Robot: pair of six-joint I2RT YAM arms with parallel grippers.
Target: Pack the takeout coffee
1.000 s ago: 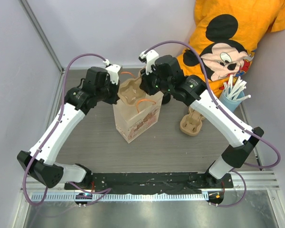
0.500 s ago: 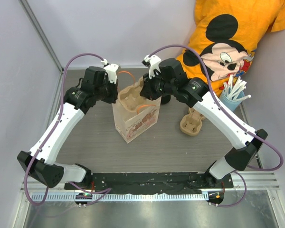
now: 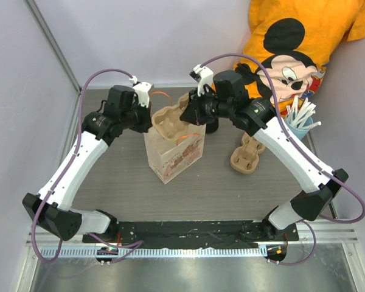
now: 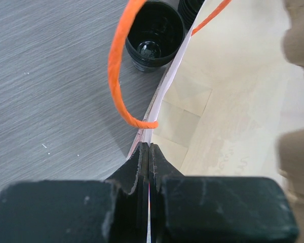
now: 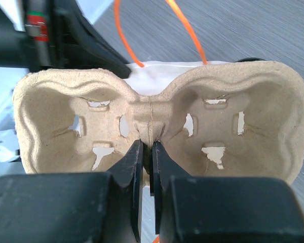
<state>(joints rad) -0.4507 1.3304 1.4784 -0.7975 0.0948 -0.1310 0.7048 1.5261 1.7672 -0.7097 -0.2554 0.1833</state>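
**Two robot arms at a paper bag, coffee cup waiting outside it**

Seen from above, two white and black arms reach to the middle of a grey wood-grain bench (image 3: 115,176), meeting at an upright brown paper bag (image 3: 173,155). The bag has thin orange cord handles (image 4: 116,76) and a reddish print on its front, too small to read.

The left claw (image 4: 148,148) is pinched together on the bag's left rim, with the thin paper edge caught between its black fingers.

The right claw (image 5: 147,149) is clamped on the centre ridge of a beige pulp cup carrier (image 5: 157,109), a two-cup tray. It holds the tray at the bag's open mouth, and both hollows show.

The takeout coffee cup (image 4: 153,33) is small, black and open-topped. It stands on the bench outside the bag, just beside the bag's far wall, and the left wrist camera sees it through a handle loop.

A second pulp carrier (image 3: 246,155) lies on the bench to the right of the bag. Further right stands a light blue cup of white straws (image 3: 298,125). Behind it hangs an orange shirt (image 3: 292,36) printed with a Mickey Mouse cartoon, with no words legible.
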